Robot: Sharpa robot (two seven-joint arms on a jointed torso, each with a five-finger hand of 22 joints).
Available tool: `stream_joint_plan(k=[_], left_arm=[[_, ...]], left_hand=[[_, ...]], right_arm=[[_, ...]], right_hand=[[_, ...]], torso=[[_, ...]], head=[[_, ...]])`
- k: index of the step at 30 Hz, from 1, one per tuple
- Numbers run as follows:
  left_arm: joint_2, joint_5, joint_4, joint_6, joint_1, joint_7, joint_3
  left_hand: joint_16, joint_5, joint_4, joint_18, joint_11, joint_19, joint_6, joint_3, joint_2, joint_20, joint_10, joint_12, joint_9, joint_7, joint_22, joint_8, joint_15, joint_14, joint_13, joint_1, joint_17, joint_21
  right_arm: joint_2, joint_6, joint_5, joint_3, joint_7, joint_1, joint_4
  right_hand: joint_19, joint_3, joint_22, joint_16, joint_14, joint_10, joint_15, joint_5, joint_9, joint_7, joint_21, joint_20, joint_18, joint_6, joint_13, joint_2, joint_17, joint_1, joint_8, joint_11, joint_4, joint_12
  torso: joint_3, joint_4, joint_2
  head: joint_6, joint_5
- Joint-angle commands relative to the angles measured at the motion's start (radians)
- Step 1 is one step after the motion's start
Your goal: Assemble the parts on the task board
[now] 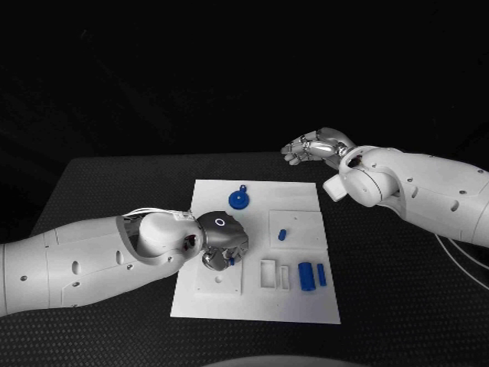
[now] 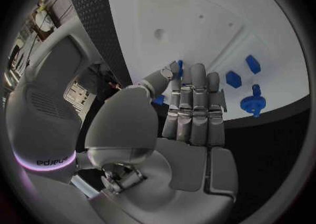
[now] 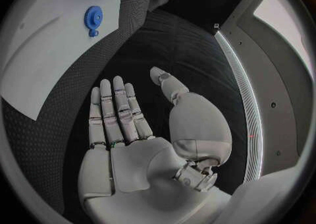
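My left hand (image 2: 187, 105) pinches a small blue part (image 2: 179, 67) over the task board (image 1: 299, 302) for seating; right hand (image 3: 121, 116) wide, parked far-right.

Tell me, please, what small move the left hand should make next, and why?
Probably a short lowering of the left hand toward the task board to seat its piece. In the left wrist view a small blue part sits pinched at the fingertips just over the white board. The right hand is open over the black table, away from the board, so it need not move.
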Motion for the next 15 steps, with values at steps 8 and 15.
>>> stream_joint_plan(k=[8, 15], left_arm=[[0.007, -0.016, 0.0, 0.014, -0.001, 0.0, 0.001], [0.011, -0.017, -0.006, 0.02, -0.006, -0.001, 0.001]], left_hand=[[-0.004, 0.004, 0.003, -0.015, -0.001, -0.004, 0.003, 0.003, 0.007, 0.0, 0.006, 0.005, 0.001, 0.001, 0.011, 0.007, -0.003, 0.005, 0.001, 0.001, 0.002, -0.004], [-0.004, 0.004, 0.003, -0.015, -0.001, -0.004, 0.003, 0.003, 0.007, 0.0, 0.006, 0.005, 0.001, 0.001, 0.012, 0.007, -0.003, 0.005, 0.001, 0.001, 0.002, -0.004]], right_arm=[[0.002, 0.019, 0.017, 0.001, 0.002, 0.0, 0.022], [0.002, 0.019, 0.019, 0.001, 0.001, 0.0, 0.03]], right_hand=[[0.006, 0.003, 0.021, 0.005, -0.001, 0.002, -0.004, -0.005, -0.002, -0.005, -0.007, 0.005, -0.001, 0.004, -0.002, 0.007, -0.002, 0.003, 0.003, -0.002, -0.003, 0.006], [0.006, 0.003, 0.021, 0.005, -0.001, 0.002, -0.004, -0.005, -0.002, -0.005, -0.007, 0.005, -0.001, 0.004, -0.002, 0.007, -0.002, 0.003, 0.003, -0.002, -0.003, 0.007]], torso=[[-0.0006, -0.0002, 0.0], [-0.0009, -0.0007, 0.0]], head=[[-0.003, 0.005], [-0.004, 0.006]])
